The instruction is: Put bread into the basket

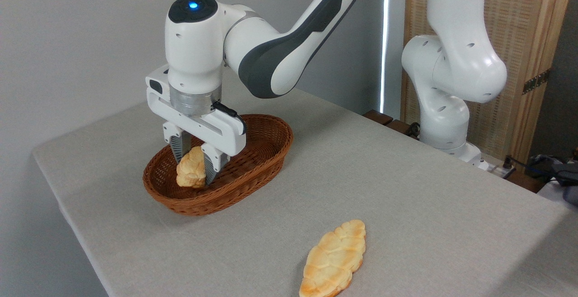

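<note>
Inside the oval wicker basket (253,170), the pincer (195,168) releases the lumpy bread (191,170).

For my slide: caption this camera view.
Gripper releases the bread inside the basket; braided loaf lies on table.

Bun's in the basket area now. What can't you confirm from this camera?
- Whether the bun rests on the basket floor: its own body hides its underside.
- Grip contact: fingers of the gripper cover the bun's sides.
- The loaf: its near end is cut off by the bottom edge.
</note>
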Motion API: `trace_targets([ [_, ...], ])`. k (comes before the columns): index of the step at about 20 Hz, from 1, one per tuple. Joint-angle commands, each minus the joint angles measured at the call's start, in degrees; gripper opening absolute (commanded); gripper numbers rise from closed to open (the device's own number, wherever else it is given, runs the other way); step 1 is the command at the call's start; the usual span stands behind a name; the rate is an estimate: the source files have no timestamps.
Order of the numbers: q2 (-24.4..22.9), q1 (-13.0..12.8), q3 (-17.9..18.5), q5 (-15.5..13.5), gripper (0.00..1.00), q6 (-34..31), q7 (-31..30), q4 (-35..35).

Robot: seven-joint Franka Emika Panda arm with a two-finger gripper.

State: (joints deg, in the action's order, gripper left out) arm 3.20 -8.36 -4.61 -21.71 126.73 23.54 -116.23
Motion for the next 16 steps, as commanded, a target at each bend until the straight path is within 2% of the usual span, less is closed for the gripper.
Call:
trace_targets([
  [1, -0.22, -0.26, 0.39, -2.64, 1.0, -0.34, -0.6, 0.48],
  [6, -0.57, -0.17, 0.83, -4.66, 1.0, -0.52, -0.69, 2.76],
  [9, -2.05, -0.08, 1.79, -4.66, 1.0, -1.21, -1.13, 4.86],
  [11, -3.11, -0.17, 4.95, -4.05, 1.0, -6.02, -0.78, 8.11],
  [13, -3.12, -0.08, 7.76, -3.61, 1.0, -14.1, 0.53, 13.19],
  [16, -3.12, -0.17, 11.98, 0.78, 1.0, -25.18, 9.83, 20.32],
])
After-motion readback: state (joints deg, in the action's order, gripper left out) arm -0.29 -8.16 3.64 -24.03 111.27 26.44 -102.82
